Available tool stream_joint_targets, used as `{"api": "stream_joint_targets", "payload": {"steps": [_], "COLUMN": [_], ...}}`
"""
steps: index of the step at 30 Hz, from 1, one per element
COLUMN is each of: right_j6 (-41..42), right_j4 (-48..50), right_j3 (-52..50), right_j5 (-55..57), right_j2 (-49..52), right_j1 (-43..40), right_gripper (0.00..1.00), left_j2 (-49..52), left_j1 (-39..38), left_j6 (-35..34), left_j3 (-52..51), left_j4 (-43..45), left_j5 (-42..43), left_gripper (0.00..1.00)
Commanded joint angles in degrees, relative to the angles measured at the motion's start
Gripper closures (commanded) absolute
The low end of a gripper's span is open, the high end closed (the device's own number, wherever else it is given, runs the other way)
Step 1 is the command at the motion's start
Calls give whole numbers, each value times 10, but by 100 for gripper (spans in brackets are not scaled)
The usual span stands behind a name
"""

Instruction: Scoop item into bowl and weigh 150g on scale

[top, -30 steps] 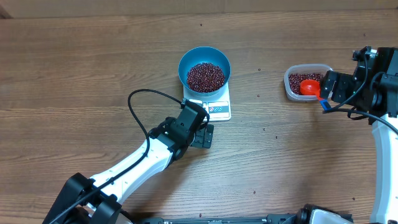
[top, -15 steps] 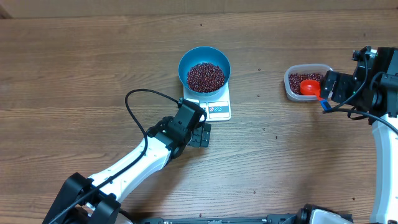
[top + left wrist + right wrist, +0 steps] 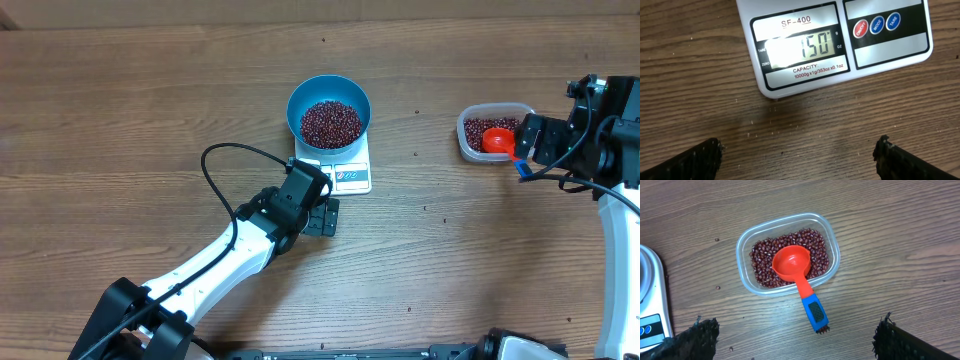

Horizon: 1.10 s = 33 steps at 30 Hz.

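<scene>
Scale [image 3: 346,176]: centre of the overhead frame, on tabletop [image 3: 150,100]; its display reads 150 in the left wrist view. Bowl [image 3: 296,100]: on the scale's upper half, beans [image 3: 331,122] heaped inside. Left tool [image 3: 322,216]: jaws wide apart, empty, just below the scale and facing the display. Right tool [image 3: 527,140]: jaws wide apart, empty, at right edge beside clear tub [image 3: 466,135]. Scoop [image 3: 792,264]: bowl lies in the tub, handle running lower right toward that tool. Judgement: target apparently met; the right arm is nearer for any correction.

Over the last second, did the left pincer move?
Yes, slightly: the left pincer shifted left in the overhead view, judged against the scale.
</scene>
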Motion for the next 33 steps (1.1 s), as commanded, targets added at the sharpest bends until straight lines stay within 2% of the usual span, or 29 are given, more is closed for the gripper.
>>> {"api": "stream_joint_targets", "payload": {"steps": [1,22,28,33], "right_j6": [-2,-2,-2,-2], "right_j4": [2,2,2,2], "right_j3": [16,16,16,16], "right_j5": [3,3,3,3], "right_j2": [-7,-7,-7,-7], "right_j1": [1,1,1,1], "right_gripper": [0,0,0,0], "left_j2": [3,-1,-55,-110], "left_j1": [3,2,2,3], "left_j6": [5,5,35,72], "left_j3": [15,15,14,9], "left_j4": [-1,1,0,-1], "left_j5": [3,11,1,-49], "left_gripper": [1,1,0,0]}}
